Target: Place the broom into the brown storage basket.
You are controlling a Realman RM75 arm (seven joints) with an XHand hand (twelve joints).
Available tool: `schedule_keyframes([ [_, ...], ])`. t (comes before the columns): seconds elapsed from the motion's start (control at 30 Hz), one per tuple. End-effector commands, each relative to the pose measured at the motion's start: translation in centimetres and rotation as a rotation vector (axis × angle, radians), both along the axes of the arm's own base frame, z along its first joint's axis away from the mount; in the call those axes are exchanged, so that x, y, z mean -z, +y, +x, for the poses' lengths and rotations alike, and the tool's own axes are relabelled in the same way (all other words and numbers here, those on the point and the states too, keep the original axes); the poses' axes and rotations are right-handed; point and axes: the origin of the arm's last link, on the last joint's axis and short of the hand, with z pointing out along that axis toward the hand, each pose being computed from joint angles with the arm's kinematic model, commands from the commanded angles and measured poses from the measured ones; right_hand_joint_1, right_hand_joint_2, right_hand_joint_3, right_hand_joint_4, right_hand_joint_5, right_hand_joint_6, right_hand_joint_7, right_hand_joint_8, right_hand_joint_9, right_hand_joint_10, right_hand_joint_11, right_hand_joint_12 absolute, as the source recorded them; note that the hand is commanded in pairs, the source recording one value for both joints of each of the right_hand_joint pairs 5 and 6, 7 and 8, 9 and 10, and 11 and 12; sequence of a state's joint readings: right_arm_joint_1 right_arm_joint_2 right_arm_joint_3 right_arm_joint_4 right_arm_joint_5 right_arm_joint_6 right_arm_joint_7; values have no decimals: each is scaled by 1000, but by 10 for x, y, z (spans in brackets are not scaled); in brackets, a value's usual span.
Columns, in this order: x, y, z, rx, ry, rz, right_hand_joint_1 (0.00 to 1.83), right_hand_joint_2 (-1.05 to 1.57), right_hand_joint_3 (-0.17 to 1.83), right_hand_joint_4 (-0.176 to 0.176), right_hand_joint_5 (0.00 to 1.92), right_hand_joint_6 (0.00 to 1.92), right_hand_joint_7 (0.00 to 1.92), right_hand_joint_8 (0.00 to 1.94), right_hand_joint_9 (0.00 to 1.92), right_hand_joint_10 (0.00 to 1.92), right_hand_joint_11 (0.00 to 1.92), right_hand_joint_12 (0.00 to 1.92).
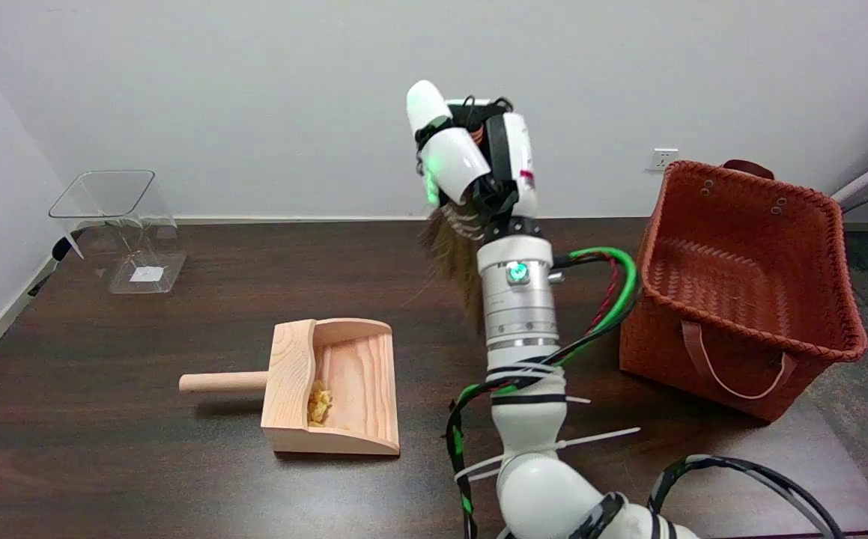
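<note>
Head view: right black-and-white robot hand (478,161) is raised above the dark brown wooden table (141,449), fingers curled closed around the small brown-bristled broom (452,258). Only the bristles show, hanging down and left below the hand; the handle is hidden inside the fist, so exact grip can't be told. The lift looks meant to carry the bristles clear of the table and over the basket rim. Woven reddish-brown storage basket (748,288) sits on the table's right side, well apart from the hand, tilted with its opening towards the camera; nothing visible inside. Broom not yet in it. Pale wooden dustpan with round handle (321,389) lies flat at table centre-left, yellowish crumbs in it. Clear plastic container (123,224) stands at far left. Next move likely needs a sweep right, then a lowering into the opening.
</note>
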State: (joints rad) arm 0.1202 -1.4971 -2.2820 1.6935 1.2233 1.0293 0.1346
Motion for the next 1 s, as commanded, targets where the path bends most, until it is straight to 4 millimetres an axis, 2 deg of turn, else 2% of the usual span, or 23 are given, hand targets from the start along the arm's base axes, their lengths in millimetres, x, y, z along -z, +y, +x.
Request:
schedule_keyframes([
  [0.03,-43,8,43,-72,294,-257,892,1571,473,0,1920,1920,1920,1920,1920,1920,1920,1920],
  [0.17,-55,15,55,-104,364,-366,892,1571,485,0,1920,1920,1920,1920,1920,1920,1920,1920],
  [0.33,-79,19,59,-131,416,-471,861,1571,573,0,1920,1920,1920,1920,1920,1920,1920,1920],
  [0.6,-118,27,64,-184,422,-565,859,1571,473,0,1920,1920,1920,1920,1920,1920,1920,1920],
  [0.8,-145,33,62,-164,450,-638,863,1571,467,0,1920,1920,1920,1920,1920,1920,1920,1920],
  [1.0,-171,32,51,-122,387,-662,862,1571,510,0,1920,1920,1920,1920,1920,1920,1920,1920],
])
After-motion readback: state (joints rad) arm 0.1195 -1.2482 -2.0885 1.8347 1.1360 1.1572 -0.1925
